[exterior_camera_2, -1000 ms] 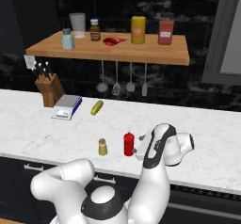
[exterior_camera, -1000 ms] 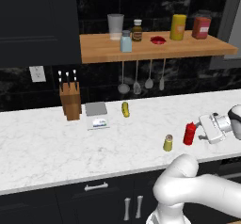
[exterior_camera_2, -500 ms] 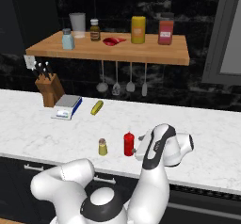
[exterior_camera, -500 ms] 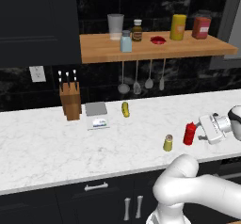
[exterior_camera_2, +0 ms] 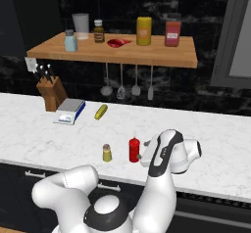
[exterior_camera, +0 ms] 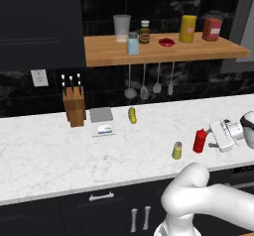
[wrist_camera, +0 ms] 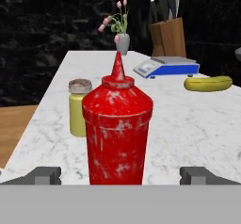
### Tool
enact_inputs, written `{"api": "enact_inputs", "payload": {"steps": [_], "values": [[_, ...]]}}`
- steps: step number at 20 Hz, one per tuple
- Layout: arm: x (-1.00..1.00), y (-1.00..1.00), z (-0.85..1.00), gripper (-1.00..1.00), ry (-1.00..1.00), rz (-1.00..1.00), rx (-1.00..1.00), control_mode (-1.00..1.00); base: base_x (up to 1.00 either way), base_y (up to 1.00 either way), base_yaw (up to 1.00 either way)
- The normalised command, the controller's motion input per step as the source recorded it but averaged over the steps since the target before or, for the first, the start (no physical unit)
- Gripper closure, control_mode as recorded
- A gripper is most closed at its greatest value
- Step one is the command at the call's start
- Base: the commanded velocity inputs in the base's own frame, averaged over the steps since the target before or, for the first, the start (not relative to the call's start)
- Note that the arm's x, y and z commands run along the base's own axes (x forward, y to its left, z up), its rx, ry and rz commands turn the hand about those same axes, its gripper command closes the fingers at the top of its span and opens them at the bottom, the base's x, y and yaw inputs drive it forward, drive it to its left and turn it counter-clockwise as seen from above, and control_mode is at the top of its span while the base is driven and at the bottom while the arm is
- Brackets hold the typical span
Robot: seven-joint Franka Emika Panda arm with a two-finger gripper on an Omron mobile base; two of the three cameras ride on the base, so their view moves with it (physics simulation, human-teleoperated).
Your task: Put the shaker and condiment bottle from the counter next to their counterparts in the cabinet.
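Worktop (exterior_camera: 44, 150): long white marble run. Both task items stand upright near its front edge, toward your right end.

Shelf (exterior_camera: 109, 56): wooden board on the black wall, well above and behind the worktop. Pale blue shaker (exterior_camera: 132, 44) sits left of centre, wide yellow bottle (exterior_camera: 187, 29) further right. Nothing from the worktop is up there yet.

Red squeeze bottle (wrist_camera: 117, 133): upright, long axis vertical, cone cap pointing up. In the hand view it stands dead centre, straight ahead of the gripper (wrist_camera: 120, 175), with one of the fingers (wrist_camera: 44, 175) showing on each side of its body. Fingers are spread wide, not touching the bottle; nothing held.

From the base views the gripper (exterior_camera: 218, 138) comes in level from the bottle's (exterior_camera: 199, 140) right, just beside it. You approach sideways, not from above.

Olive shaker (wrist_camera: 80, 108): short, upright, just beyond the bottle on its far side from the hand. In the left base view the shaker (exterior_camera: 177, 150) is the bottle's left neighbour, close but apart.

Judgement: push straight forward until the body sits between the fingers, then close. Watch overshoot; the shaker lies behind and off to the left.
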Motion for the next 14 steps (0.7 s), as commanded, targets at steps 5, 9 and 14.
{"api": "enact_inputs", "payload": {"steps": [5,9,14], "values": [[0.0,0.03,0.0,-1.0,0.0,0.0,0.01,-1.0,0.0,0.0,0.0],[0.0,0.03,0.0,-1.0,0.0,0.0,0.01,-1.0,0.0,0.0,0.0],[0.0,0.05,0.0,-1.0,0.0,0.0,0.01,-1.0,0.0,0.0,0.0]]}}
